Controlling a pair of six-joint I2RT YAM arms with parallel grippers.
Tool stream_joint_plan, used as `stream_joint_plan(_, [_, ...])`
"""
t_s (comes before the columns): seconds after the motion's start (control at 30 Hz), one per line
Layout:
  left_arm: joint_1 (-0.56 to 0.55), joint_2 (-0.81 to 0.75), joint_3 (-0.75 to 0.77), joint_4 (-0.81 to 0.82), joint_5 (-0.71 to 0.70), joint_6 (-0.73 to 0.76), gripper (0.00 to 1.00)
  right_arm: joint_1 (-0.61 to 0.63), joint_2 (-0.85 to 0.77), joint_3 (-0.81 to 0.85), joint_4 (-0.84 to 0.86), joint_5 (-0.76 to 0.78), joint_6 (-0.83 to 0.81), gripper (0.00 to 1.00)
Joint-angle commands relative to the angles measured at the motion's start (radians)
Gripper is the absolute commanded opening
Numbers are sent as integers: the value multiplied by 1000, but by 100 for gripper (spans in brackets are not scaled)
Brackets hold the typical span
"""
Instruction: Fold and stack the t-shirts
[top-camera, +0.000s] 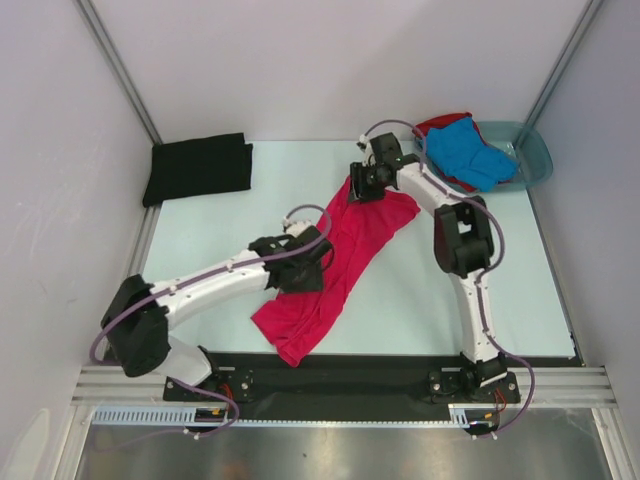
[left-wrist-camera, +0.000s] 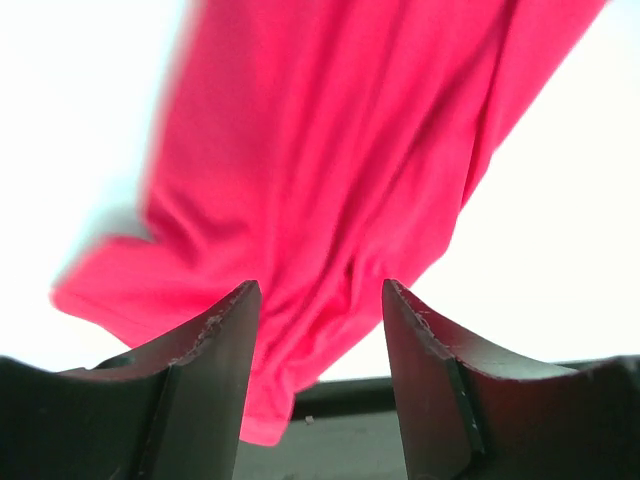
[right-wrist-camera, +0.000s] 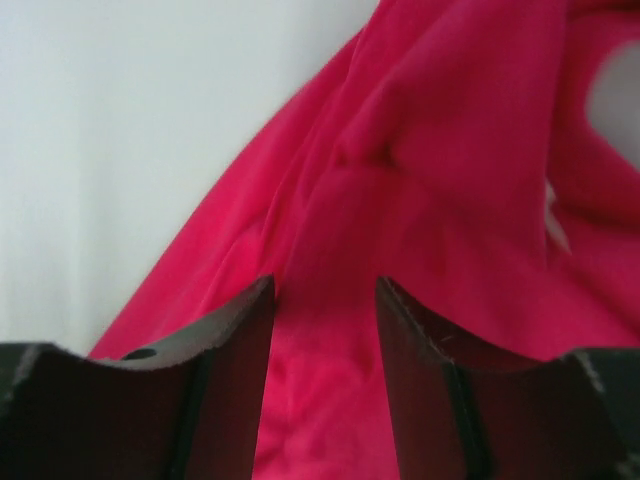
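Both left end effector (left-wrist-camera: 320, 290) and right end effector (right-wrist-camera: 324, 285) gape above pink t-shirt (top-camera: 372, 228).

I saw a robotics lab cell, white panel walls (top-camera: 300, 60), aluminium frame posts (top-camera: 118, 68), pale tabletop (top-camera: 200, 230), left arm (top-camera: 210, 285) and right arm (top-camera: 472, 290) bolted to a black base plate (top-camera: 340, 385)

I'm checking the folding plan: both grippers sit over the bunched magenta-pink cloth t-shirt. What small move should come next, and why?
Probably lower the right gripper and the left gripper and pinch the magenta-pink cloth t-shirt, ready to pull it flat. Both stand open just over the cloth, which lies rumpled in a diagonal strip, not yet spread for folding.
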Motion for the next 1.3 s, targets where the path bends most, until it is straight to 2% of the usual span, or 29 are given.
stream_joint_plan(0.0, [65, -110, 43, -32, -142, 57, 58, 1, -303, -106, 171, 124, -61, 51])
stream_joint_plan(0.13, [133, -110, 72, 87, -121, 209, 60, -3, -385, -195, 118, 239, -51, 51])
stream_joint_plan(0.3, [153, 51, 176, 79, -75, 373, 61, 7, -399, -259, 44, 356, 4, 50])
stream_joint_plan(0.37, [153, 88, 178, 94, -90, 386, 69, 14, -399, -314, 50, 388, 19, 50])
stream_joint_plan(0.4, [153, 97, 148, 118, -93, 397, 82, 18, -398, -336, 63, 399, 30, 50])
stream_joint_plan(0.47, [153, 91, 106, 170, -69, 409, 97, 21, -401, -403, 89, 418, 56, 50])
stream_joint_plan(0.5, [153, 70, 60, 228, -64, 415, 100, 24, -404, -422, 117, 428, 61, 50])
stream_joint_plan(0.6, [153, 39, -16, 319, -43, 423, 100, 37, -407, -486, 174, 454, 67, 50])
stream_joint_plan(0.67, [153, 47, -24, 322, -47, 427, 100, 50, -395, -490, 182, 467, 64, 50])
stream_joint_plan(0.93, [138, 107, -43, 351, 23, 450, 100, 98, -289, -441, 148, 542, 51, 50])
stream_joint_plan(1.27, [73, 229, -37, 327, 28, 447, 100, 116, -195, -336, 50, 642, 58, 51])
